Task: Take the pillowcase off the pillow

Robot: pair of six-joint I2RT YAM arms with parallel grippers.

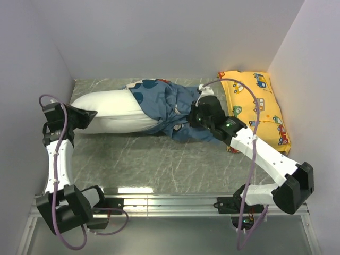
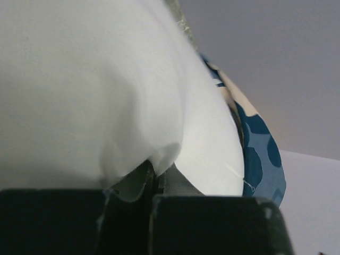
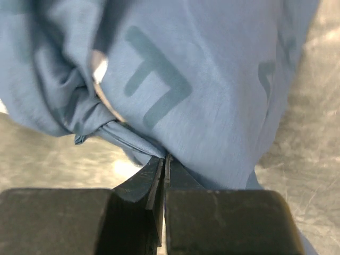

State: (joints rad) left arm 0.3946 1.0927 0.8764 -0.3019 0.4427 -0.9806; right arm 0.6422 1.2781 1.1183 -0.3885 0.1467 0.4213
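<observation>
Grey marbled tabletop (image 1: pixel 159 159) boxed in by pale walls. Held up over its far side, plump white rectangular pillow (image 1: pixel 114 111): left half bare, right half inside bunched dusty-blue printed fabric pillowcase (image 1: pixel 164 103). Left gripper (image 2: pixel 155 176) clamped shut on a pinch of white pillow end; right gripper (image 3: pixel 164 159) closed tight on a fold of blue cloth. Looks roughly half done. Likely risks: thin pinch slipping free under pull; cloth catching on pillow bulk; dragging everything rightward into yellow car-print cushion (image 1: pixel 255 101).
</observation>
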